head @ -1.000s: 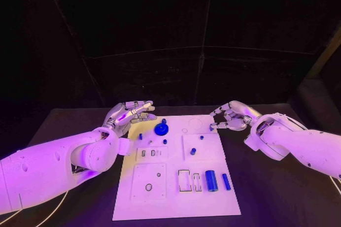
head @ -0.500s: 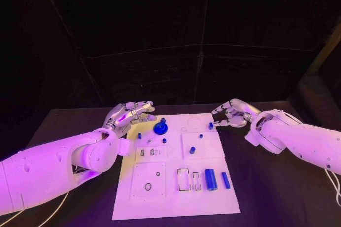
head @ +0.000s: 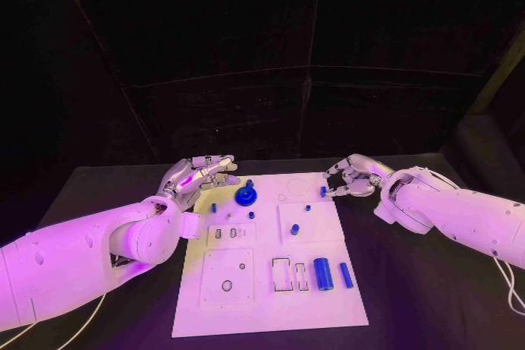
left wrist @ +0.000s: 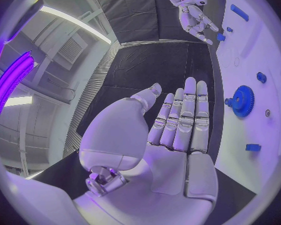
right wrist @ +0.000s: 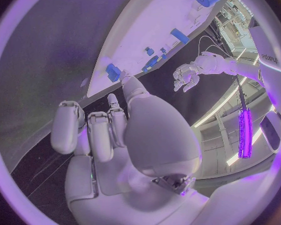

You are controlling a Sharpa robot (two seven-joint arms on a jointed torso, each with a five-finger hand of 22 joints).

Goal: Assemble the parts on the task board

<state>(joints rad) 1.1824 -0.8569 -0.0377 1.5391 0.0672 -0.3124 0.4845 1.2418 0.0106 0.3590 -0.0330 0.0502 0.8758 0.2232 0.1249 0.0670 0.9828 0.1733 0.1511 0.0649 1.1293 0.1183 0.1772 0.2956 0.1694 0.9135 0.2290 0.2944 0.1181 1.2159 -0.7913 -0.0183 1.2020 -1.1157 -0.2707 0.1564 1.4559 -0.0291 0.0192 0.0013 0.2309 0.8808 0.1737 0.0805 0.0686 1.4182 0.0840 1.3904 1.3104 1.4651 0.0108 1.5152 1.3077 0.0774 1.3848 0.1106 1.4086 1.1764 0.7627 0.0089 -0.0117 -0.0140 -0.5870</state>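
Task board [head: 262, 304]: one gear [head: 247, 197], two cylinders [head: 324, 274]; left hand [head: 199, 177] fingers spread, right hand [head: 352, 179] seemingly touching peg [head: 324, 190].

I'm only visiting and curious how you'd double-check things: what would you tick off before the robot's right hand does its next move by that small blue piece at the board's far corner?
1. Right hand is at the small blue piece: ok.
2. Piece actually pinched between its fingers: cannot tell; a fingertip reaches it in the right wrist view.
3. Left hand holds nothing, fingers straight: ok.
4. Left hand is off the task board, beside the blue gear: ok.
5. Big blue cylinder lies near the board's front, away from both hands: ok.
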